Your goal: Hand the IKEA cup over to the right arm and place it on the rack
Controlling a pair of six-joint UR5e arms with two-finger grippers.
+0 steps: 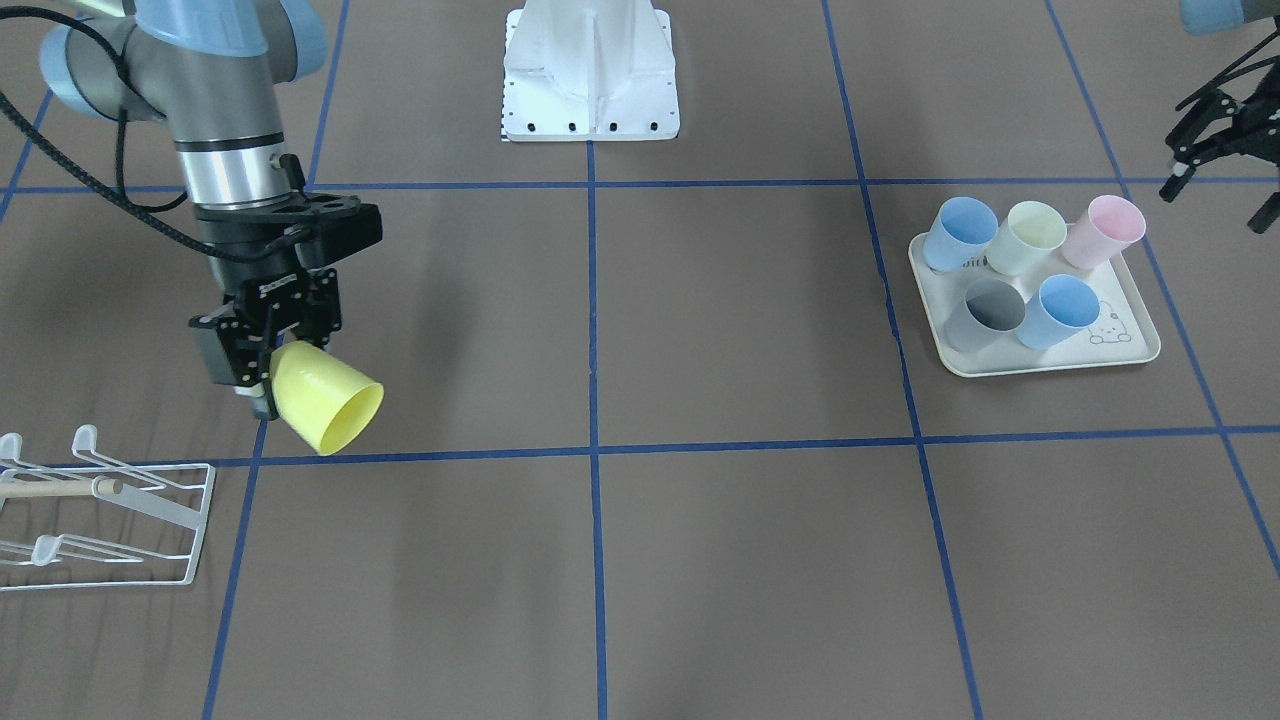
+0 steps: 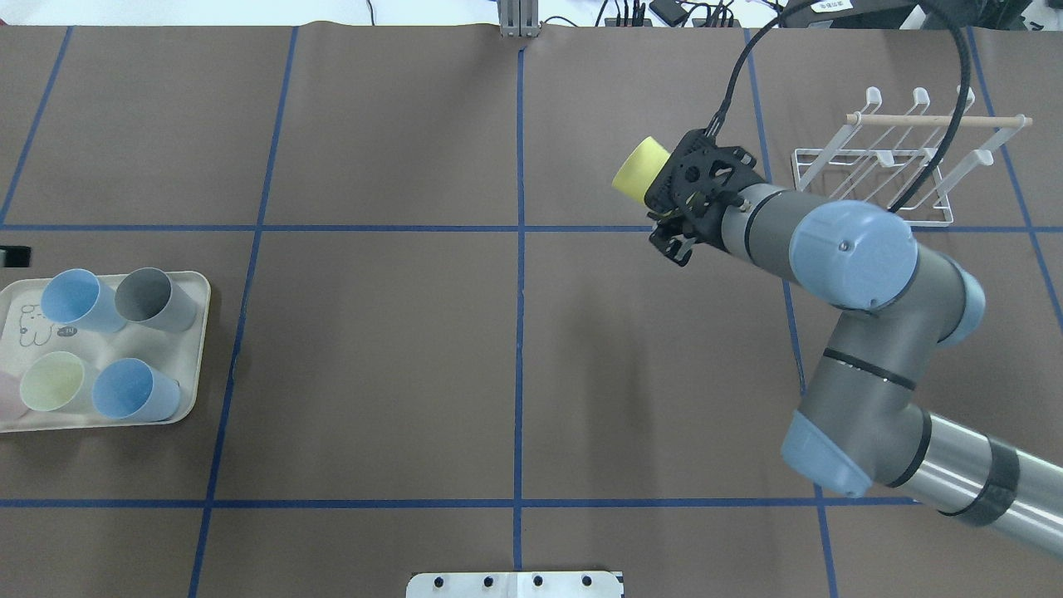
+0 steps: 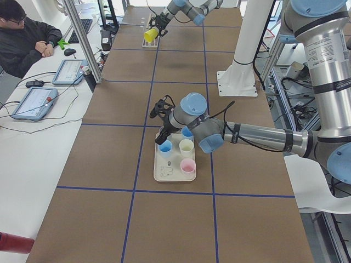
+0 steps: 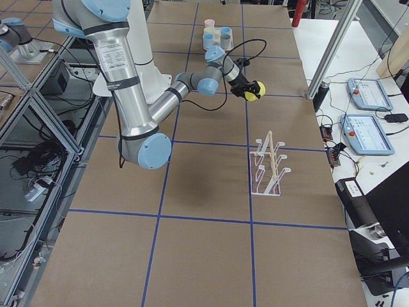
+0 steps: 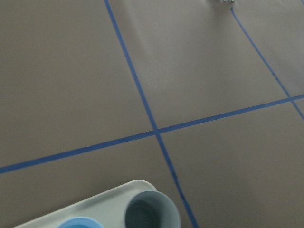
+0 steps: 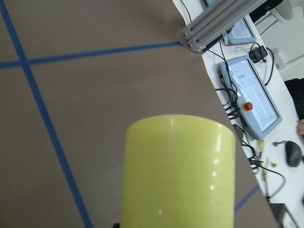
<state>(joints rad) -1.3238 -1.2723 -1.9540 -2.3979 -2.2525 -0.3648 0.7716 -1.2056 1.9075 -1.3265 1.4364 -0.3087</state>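
Observation:
The yellow IKEA cup hangs tilted above the table, its mouth towards the table's middle, with my right gripper shut on its base. It fills the right wrist view and shows from overhead. The white wire rack with its wooden rod stands just beyond that gripper, near the table's right end. The right arm reaches in front of it. My left gripper is open and empty, hovering beside the tray.
The cream tray carries several upright cups: blue, pale yellow, pink, grey. The white robot base stands at the table's robot side. A person sits by tablets at a side desk.

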